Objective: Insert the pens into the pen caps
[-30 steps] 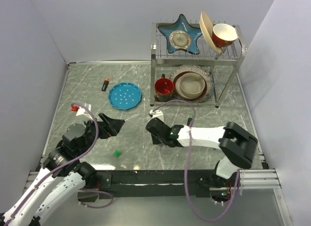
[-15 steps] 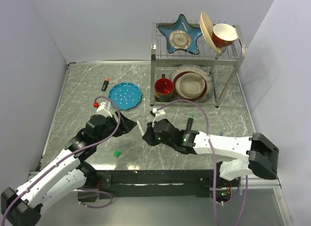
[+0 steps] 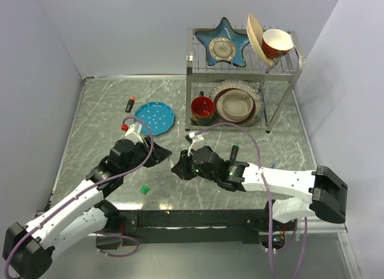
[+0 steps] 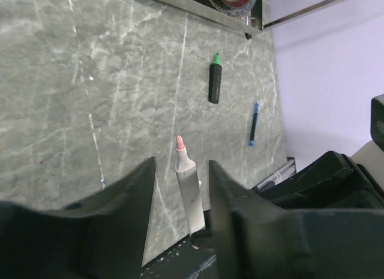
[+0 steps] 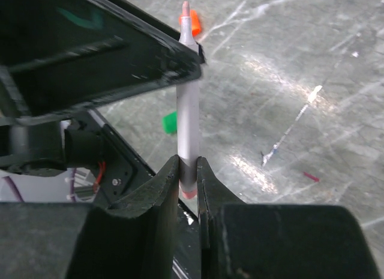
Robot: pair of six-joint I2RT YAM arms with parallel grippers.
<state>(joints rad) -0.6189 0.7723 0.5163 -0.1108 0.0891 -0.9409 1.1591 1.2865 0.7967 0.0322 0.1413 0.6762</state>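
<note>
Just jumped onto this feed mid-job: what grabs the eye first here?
The two arms meet at mid-table: the right hand pinches a white pen by its end, and the left hand has its fingers either side of it, with gaps showing. Next comes the dish rack at the far right, with a star-shaped blue plate on top.

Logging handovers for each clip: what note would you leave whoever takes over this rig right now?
Right hand: shut on the white pen, pink tip bare.
Left hand: open, fingers either side of that pen.
On table: green-ended marker, blue pen, green cap; orange-ended marker beside the blue plate.
Done: no cap visibly fitted.
Left: cap all four pens.
</note>
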